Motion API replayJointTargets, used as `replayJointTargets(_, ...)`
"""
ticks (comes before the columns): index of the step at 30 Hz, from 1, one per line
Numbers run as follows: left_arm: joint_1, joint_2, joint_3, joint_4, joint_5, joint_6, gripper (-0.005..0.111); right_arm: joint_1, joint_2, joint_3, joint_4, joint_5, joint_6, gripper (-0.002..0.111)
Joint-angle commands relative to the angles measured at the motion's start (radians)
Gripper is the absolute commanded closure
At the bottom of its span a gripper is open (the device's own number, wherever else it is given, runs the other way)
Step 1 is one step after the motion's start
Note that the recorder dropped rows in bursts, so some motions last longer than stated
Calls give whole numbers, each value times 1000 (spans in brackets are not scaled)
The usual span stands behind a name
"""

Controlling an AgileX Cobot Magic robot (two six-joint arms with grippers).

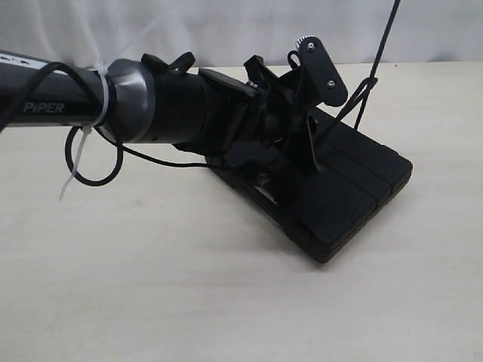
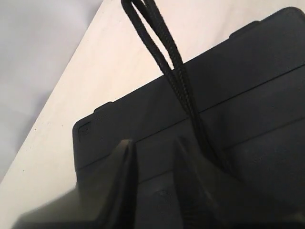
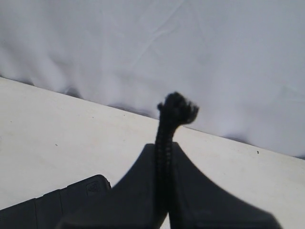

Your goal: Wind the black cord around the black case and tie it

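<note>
The black case (image 1: 355, 188) lies flat on the pale table, right of the middle. My left gripper (image 1: 298, 162) reaches across from the left and hangs over the case's far end. In the left wrist view its fingers (image 2: 126, 160) stand apart, and the ribbed case (image 2: 248, 95) shows in the gap. Two strands of the black cord (image 2: 164, 57) run over the case and pass along the outer side of one finger. The black cord (image 1: 383, 41) rises taut from the case, out of the top of the exterior view. My right gripper (image 3: 164, 145) is shut on the cord, whose knotted tip (image 3: 177, 107) sticks out.
A glossy robot cable (image 1: 83, 154) with a white zip tie loops below the left arm. A white cloth backdrop (image 3: 190, 47) hangs behind the table's far edge. Bare tabletop (image 1: 189, 294) lies in front of the case.
</note>
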Motion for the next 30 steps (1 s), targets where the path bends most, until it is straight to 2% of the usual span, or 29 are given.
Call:
replayJointTargets(1,-2,-9,5,-11,74,26,80,0,-30,-10,13,-45,1,104)
replayJointTargets(4,-2,0,2,16,289,31,80,0,-30,-10,39,-34,-4,104)
replayJointTargets(6,-2,18,-23,22,342,31,80,0,-26,-10,39,-20,-7,104)
replayJointTargets(13,0,118,-155,10,172,31,80,0,-26,31,39,-17,-7,104)
replayJointTargets(19,-8,131,-175,8,221,31,80,0,-26,56,30,-52,-7,104)
replayJointTargets(24,-12,129,-239,5,106,30,80,0,-26,56,27,-44,-7,104)
replayJointTargets(30,-8,181,-284,13,183,30,83,0,-26,56,31,-10,1,104)
